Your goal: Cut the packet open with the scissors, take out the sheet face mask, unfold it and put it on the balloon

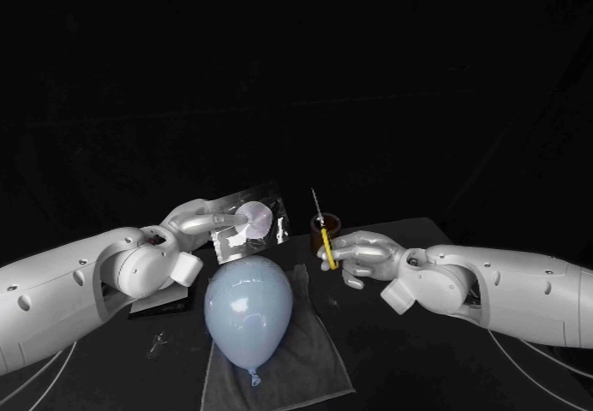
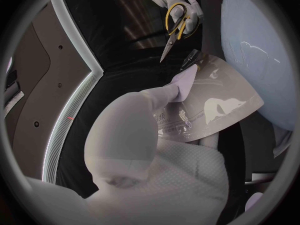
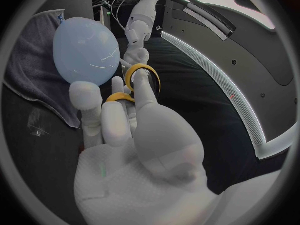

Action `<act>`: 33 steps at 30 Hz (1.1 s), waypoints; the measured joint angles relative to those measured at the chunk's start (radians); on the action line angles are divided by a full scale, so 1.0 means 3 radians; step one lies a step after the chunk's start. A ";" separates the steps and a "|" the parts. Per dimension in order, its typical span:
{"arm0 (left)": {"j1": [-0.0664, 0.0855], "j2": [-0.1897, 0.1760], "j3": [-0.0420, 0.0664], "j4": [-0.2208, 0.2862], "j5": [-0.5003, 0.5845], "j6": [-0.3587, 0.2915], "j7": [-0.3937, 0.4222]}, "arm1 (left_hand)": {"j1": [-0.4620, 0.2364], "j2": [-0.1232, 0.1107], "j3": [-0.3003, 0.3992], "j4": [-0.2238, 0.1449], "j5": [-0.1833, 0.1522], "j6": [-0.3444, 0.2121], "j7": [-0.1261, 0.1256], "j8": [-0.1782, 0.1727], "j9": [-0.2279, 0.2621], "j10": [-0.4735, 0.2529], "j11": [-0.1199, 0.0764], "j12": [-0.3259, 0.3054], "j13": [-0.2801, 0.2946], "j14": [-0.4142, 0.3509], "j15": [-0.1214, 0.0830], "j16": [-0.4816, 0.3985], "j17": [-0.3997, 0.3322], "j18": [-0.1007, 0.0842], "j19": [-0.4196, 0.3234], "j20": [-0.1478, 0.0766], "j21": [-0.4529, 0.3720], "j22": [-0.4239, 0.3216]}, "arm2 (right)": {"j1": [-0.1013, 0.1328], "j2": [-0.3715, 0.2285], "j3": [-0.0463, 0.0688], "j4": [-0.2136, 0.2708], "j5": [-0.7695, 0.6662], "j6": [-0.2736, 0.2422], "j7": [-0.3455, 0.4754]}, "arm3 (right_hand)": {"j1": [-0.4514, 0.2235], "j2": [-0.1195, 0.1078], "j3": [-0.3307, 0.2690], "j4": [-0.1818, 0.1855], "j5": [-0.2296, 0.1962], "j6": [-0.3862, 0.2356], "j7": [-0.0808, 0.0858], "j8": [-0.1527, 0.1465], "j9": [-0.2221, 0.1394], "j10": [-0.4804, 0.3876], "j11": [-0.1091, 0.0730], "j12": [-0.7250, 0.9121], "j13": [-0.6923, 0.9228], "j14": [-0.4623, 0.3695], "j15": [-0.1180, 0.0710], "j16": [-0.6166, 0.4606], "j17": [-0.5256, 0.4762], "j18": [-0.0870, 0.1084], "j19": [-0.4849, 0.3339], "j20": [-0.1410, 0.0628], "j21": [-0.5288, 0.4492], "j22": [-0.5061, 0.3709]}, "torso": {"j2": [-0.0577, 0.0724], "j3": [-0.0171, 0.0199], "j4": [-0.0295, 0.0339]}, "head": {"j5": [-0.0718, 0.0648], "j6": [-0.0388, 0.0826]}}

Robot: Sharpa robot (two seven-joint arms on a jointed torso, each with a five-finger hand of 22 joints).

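Packet (image 1: 254, 224), clear and glossy with a pale patch, is held up, pinched in the left hand (image 1: 195, 218), near the balloon (image 1: 249, 308). The right hand (image 1: 365, 254) grips yellow-handled scissors (image 1: 325, 233) beside it, blades up.

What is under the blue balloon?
A grey cloth lies under the balloon, spread on the black table. The balloon covers the cloth's middle, so I cannot see whether anything else is there.
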 measured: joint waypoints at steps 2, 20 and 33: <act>0.0001 -0.0023 0.0004 0.0015 0.0001 0.0001 0.0006 | 0.0000 0.0000 0.0000 0.0000 -0.0001 0.0000 0.0000 0.0000 0.0000 0.0005 -0.0005 0.0000 0.0000 0.0000 0.0000 0.0000 0.0000 0.0007 0.0000 0.0000 0.0000 0.0000 | -0.0001 -0.0009 -0.0002 0.0012 0.0023 0.0029 0.0005 | 0.0010 -0.0010 0.0028 0.0000 0.0000 0.0000 0.0000 -0.0089 -0.0025 0.0000 0.0000 0.0000 0.0005 0.0013 0.0005 -0.0018 -0.0008 -0.0001 0.0002 0.0001 0.0000 0.0000 | -0.0001 0.0000 0.0001 | -0.0003 0.0001; 0.0005 -0.0080 0.0012 0.0053 0.0003 -0.0001 0.0031 | -0.0001 -0.0002 0.0000 0.0000 -0.0001 0.0001 0.0001 0.0008 0.0000 0.0005 -0.0005 0.0000 0.0000 0.0000 0.0000 0.0000 0.0000 0.0012 0.0000 0.0000 0.0000 0.0000 | -0.0109 -0.0043 -0.0019 0.0077 0.0248 0.0227 0.0076 | -0.0809 -0.0297 0.1701 -0.0347 -0.0032 -0.0004 0.0173 -0.0687 -0.0211 0.0139 0.0018 -0.0549 -0.0343 0.0022 0.0126 -0.0102 -0.0016 -0.0027 -0.0018 0.0127 -0.0020 -0.0008 | 0.0004 0.0005 0.0001 | -0.0009 -0.0009; 0.0005 -0.0094 0.0012 0.0053 0.0003 -0.0002 0.0032 | -0.0001 -0.0004 -0.0001 0.0001 0.0012 0.0001 0.0001 0.0008 0.0000 0.0004 -0.0004 0.0000 -0.0001 0.0000 0.0000 0.0000 0.0003 0.0013 0.0000 0.0000 0.0000 0.0000 | -0.0185 -0.0044 -0.0017 0.0112 0.0453 0.0554 0.0074 | -0.0938 -0.0287 0.2105 -0.0358 -0.0041 -0.0252 0.0239 -0.0778 -0.0142 -0.0081 -0.0040 -0.0560 -0.0624 -0.0049 0.0196 -0.0161 -0.0106 -0.0028 -0.0084 0.0192 -0.0118 -0.0106 | 0.0001 0.0000 0.0001 | -0.0035 -0.0030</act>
